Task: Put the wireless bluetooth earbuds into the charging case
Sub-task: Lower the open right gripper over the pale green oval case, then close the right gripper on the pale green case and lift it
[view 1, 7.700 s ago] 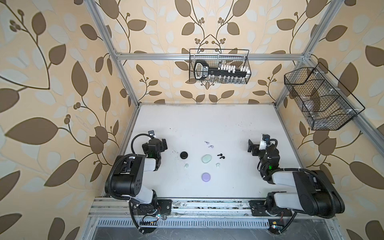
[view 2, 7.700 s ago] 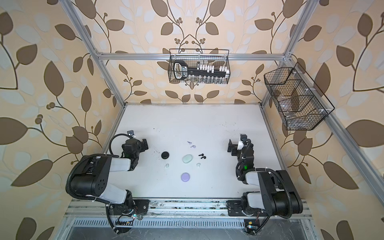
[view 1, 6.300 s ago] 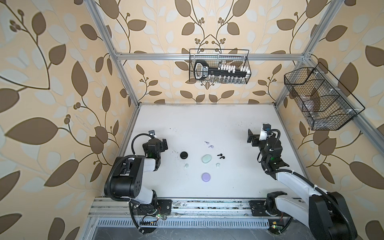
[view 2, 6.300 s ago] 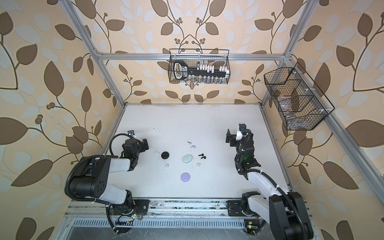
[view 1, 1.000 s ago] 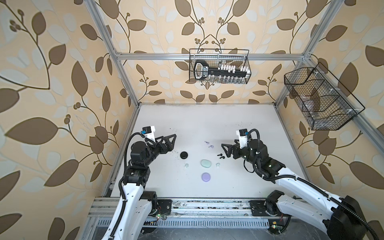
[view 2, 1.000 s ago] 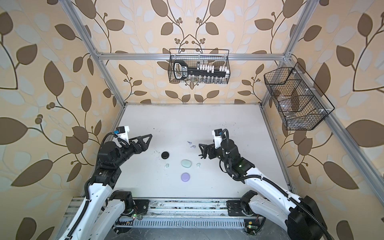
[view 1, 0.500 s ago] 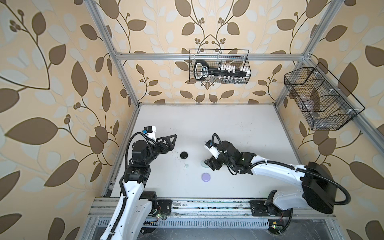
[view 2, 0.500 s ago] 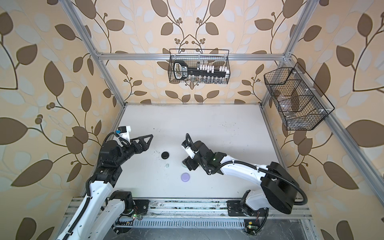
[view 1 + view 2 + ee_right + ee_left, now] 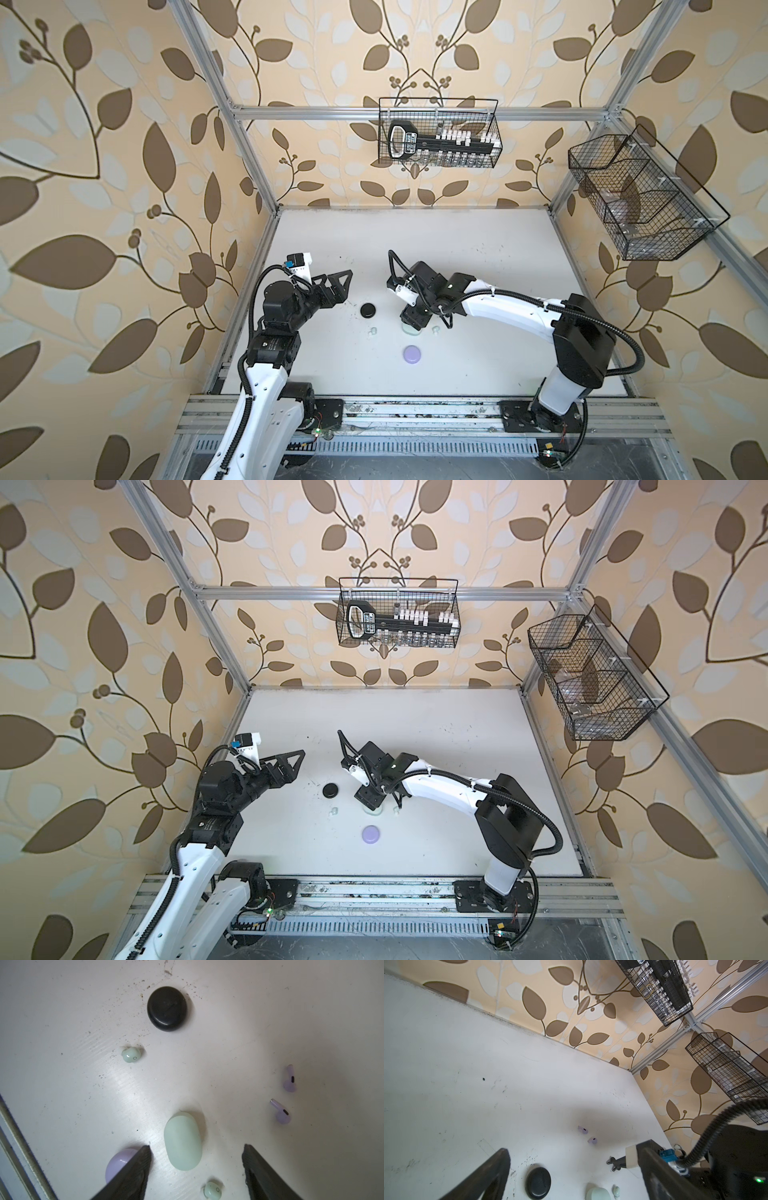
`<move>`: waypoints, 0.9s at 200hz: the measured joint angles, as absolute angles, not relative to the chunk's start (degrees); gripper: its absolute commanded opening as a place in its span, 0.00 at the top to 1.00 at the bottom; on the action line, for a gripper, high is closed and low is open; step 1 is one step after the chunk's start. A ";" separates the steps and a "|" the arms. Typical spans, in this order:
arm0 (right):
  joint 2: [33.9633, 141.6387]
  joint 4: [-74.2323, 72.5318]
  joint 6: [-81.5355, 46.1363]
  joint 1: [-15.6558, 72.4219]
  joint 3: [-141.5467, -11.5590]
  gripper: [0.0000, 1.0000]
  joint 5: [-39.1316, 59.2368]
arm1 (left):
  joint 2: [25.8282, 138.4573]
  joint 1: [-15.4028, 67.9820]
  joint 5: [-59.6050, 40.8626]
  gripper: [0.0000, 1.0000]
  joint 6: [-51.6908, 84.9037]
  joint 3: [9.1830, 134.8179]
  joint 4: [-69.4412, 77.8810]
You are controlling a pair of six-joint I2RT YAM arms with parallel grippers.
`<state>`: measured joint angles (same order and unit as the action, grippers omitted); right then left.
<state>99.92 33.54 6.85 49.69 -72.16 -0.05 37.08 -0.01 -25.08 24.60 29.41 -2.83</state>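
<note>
Three shut charging cases lie mid-table: black (image 9: 368,310), mint (image 9: 182,1140) and lilac (image 9: 412,354). My right gripper (image 9: 196,1147) hangs low over the mint case, open, a finger on each side with gaps and no contact. Mint earbuds (image 9: 131,1055) (image 9: 212,1189) lie on either side of the mint case. Two lilac earbuds (image 9: 289,1080) (image 9: 281,1112) lie farther back. Beside the right arm lie two black earbuds (image 9: 611,1161), hidden under it in both top views. My left gripper (image 9: 340,286) stands open and empty, left of the black case (image 9: 538,1182).
A wire basket (image 9: 438,133) with a black tool hangs on the back wall. Another wire basket (image 9: 640,199) hangs on the right wall. Aluminium frame posts stand at the table's corners, and a rail (image 9: 415,415) runs along the front edge.
My right arm has swung left from beside the black earbuds to over the mint case, and its jaws have narrowed. The left arm has risen.
</note>
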 measured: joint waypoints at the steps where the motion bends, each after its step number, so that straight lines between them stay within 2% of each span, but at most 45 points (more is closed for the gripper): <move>1: 99.94 33.67 6.92 49.67 -72.16 0.30 -0.05 | 37.08 -0.01 -25.06 0.01 24.62 29.41 -2.83; 73: 103.07 39.99 9.28 50.41 -73.23 0.35 0.03 | 37.63 -0.01 -23.86 0.01 24.60 29.41 -2.92; 118: 107.59 40.36 9.45 50.35 -75.35 0.37 -0.10 | 37.76 -0.01 -23.68 0.01 24.62 29.41 -2.92; 180: 108.20 39.00 9.50 49.69 -75.40 0.39 0.05 | 39.55 -0.01 -23.70 0.01 24.62 29.41 -2.90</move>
